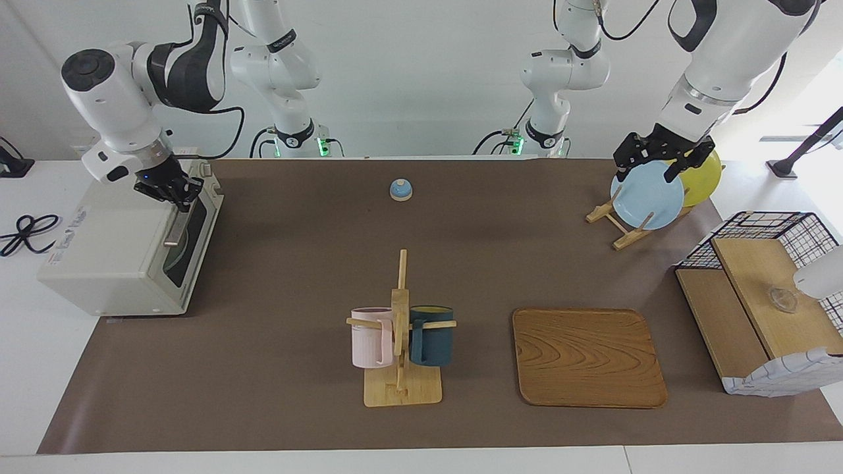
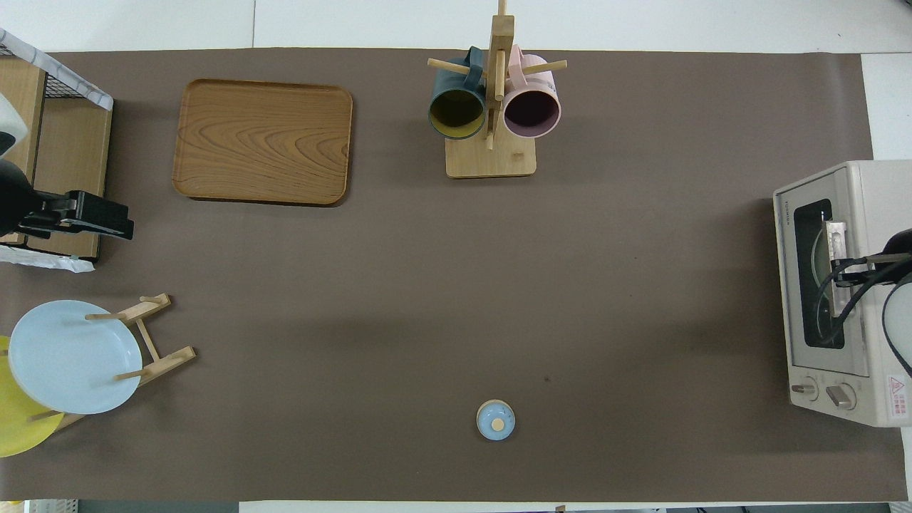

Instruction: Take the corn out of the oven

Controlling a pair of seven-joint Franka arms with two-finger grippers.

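Observation:
The off-white oven (image 1: 118, 250) stands at the right arm's end of the table, its dark glass door closed. The corn is hidden; nothing yellow shows through the window. My right gripper (image 1: 179, 195) is at the middle of the door's metal bar handle (image 1: 175, 227), shut on it. From overhead, the same right gripper (image 2: 844, 274) lies across the handle (image 2: 835, 239) in front of the oven (image 2: 876, 285). My left gripper (image 1: 652, 164) hangs open near the plate rack and waits, holding nothing.
A mug rack (image 1: 400, 329) with a pink and a dark blue mug stands mid-table, a wooden tray (image 1: 588, 357) beside it. A small blue knobbed lid (image 1: 400, 189) lies nearer the robots. Blue plate (image 1: 647, 195), yellow plate (image 1: 705, 178) and wire basket (image 1: 764, 309) fill the left arm's end.

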